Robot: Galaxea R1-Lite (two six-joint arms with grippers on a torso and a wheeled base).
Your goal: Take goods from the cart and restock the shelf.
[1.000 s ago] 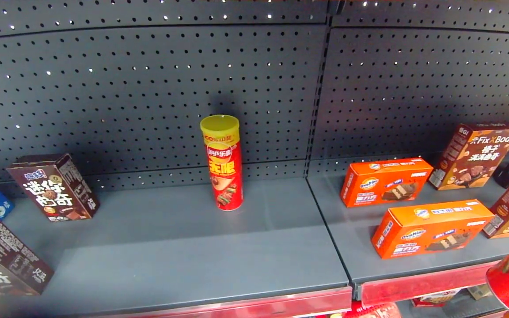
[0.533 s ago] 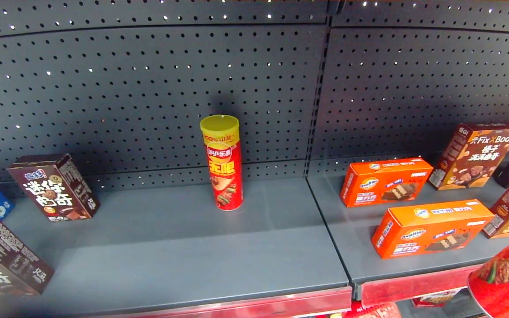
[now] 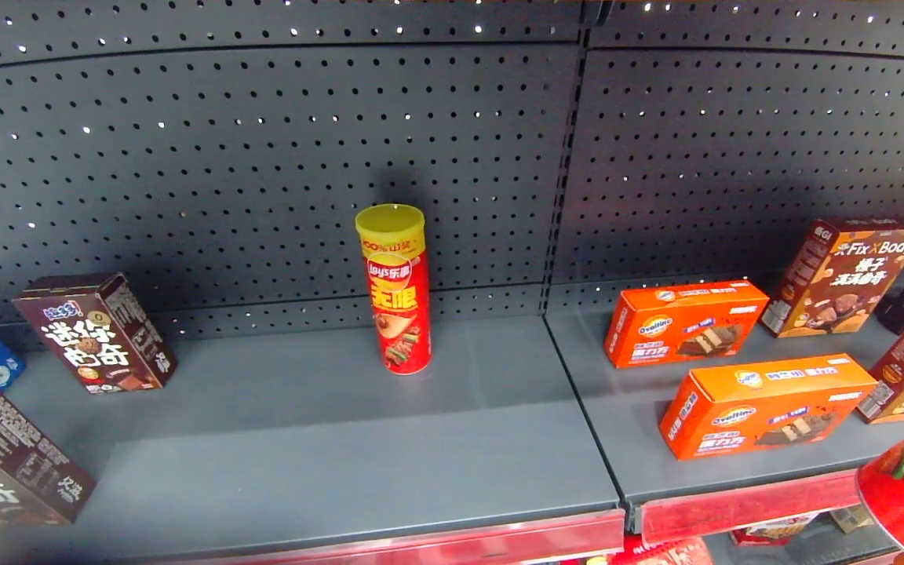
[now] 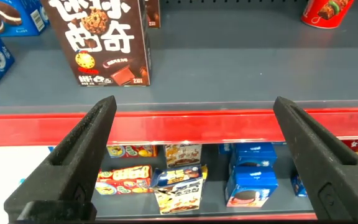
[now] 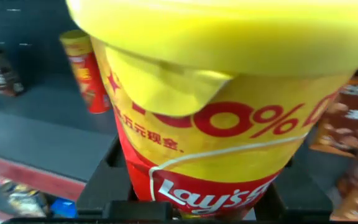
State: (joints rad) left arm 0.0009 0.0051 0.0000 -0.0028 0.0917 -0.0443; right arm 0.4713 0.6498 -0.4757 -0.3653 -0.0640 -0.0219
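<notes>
Gripping the held can (image 5: pixel 229 93) high on its body, the right hand (image 5: pixel 197 202) was pinched on it from both sides, with the yellow lid pointing away from the wrist. I judged that hold was chosen so the can could be set down on its base. In the head view the can showed at the lower right, in front of the shelf (image 3: pixel 326 455) and not yet over it.

On the shelf a standing can (image 3: pixel 394 289) of the same kind stood upright close to the back panel, with bare shelf on either side. That made the spot just beside it the likely place for the held one, keeping like goods together. Two orange boxes (image 3: pixel 686 323) lay flat in the bay to the right, well apart from the standing can.

The left hand (image 4: pixel 191 162) was spread and held nothing. It hung low before the shelf's red front edge (image 4: pixel 185 127), below a brown box (image 4: pixel 98 40), probably kept clear of the right arm's path.
</notes>
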